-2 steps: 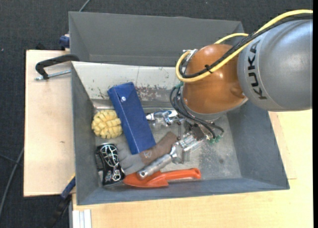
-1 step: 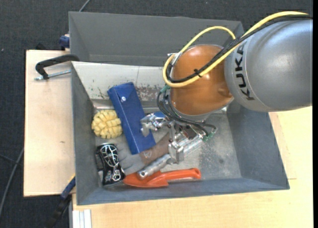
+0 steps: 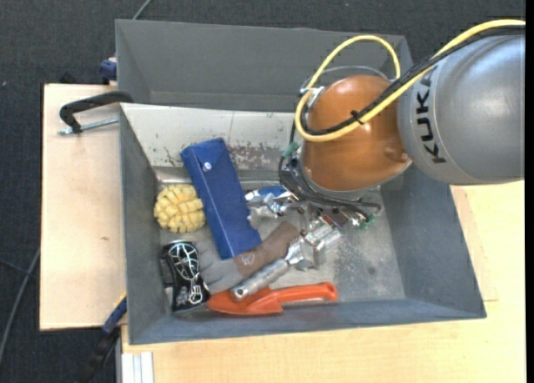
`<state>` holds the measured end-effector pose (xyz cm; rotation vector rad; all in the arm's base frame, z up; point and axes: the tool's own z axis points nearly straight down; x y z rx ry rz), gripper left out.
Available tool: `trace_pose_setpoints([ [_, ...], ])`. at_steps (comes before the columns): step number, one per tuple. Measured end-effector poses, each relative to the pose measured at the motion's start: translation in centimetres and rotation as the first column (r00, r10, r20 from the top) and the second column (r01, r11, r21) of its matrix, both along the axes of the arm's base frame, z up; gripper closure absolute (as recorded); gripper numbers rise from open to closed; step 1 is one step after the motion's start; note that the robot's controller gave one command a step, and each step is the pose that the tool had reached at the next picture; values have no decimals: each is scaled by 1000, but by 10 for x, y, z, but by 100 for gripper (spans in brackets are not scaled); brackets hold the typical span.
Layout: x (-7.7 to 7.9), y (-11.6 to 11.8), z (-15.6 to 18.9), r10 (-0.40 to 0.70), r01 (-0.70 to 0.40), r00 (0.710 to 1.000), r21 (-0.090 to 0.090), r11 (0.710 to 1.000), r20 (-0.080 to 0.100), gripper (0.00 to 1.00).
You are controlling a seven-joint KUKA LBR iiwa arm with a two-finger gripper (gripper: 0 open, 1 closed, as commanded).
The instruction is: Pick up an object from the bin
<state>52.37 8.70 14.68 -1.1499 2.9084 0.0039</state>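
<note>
The grey bin (image 3: pixel 417 264) has the hand (image 3: pixel 321 235) low over its middle; I cannot tell how far open it is. Left of the hand lies 1 blue block (image 3: pixel 219 198). Below-left lies an orange-handled tool (image 3: pixel 279 296). A brown-and-silver tool (image 3: pixel 267 260) lies just beside the hand.

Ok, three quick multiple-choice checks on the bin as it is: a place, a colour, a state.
1. In the view, the yellow knobbly ball lies: A left of the blue block; B right of it; C on it.
2. The tool handle by the bin's lower wall is: A green; B orange; C white.
3. The blue block is: A standing on end; B lifted out; C lying lengthwise.
Answers: A, it sits at the block's left side; B, plainly orange; C, its long face is down in the bin.
</note>
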Motion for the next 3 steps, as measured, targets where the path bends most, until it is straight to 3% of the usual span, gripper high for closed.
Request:
trace_pose_setpoints([
  [1, 10, -27, -30, 193, -193, 981, -10, 981, -7, 0],
  [2, 6, -4, -43, 248, -248, 969, -4, 969, -6, 0],
  [3, -3, -5, -53, -37, 37, 999, -3, 999, -6, 0],
])
